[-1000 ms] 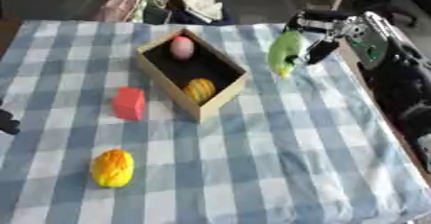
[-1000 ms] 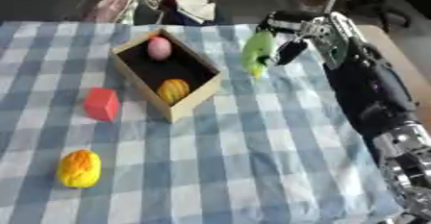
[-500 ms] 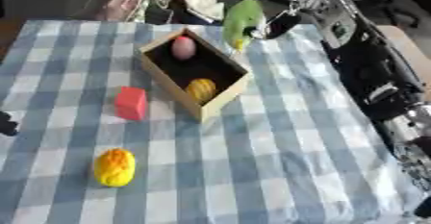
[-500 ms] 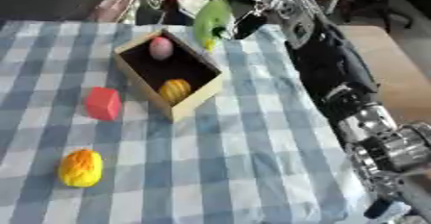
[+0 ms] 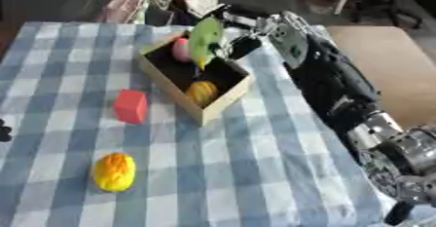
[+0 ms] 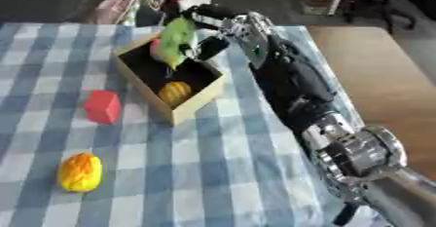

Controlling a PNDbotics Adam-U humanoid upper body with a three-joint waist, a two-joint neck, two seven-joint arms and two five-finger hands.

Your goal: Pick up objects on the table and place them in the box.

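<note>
We find the right hand (image 5: 243,38) grasping a green object (image 5: 205,40), its black fingers curled round the object's right side. The object is smooth, elongated and leaf-shaped, held upright over the far half of the box (image 5: 223,100). The arm behind it is black with silver joints and crosses the table's right side. The box is an open rectangular tray with pale wooden walls and a dark inside, lying askew. Inside it we see a pink egg-shaped item (image 5: 180,49) at the far end, partly behind the green object, and a ribbed orange-yellow item (image 5: 203,92) at the near end. Just left of the box lies a red block (image 5: 130,106), matte and squarish. Nearer, well apart, rests a rounded orange-yellow fruit (image 5: 114,172). All lie on a blue-and-white checked cloth (image 5: 255,172). Something dark shows at the left edge; we cannot tell that it is the left hand.

A second ago the green object was right of the box; it is now above it.
</note>
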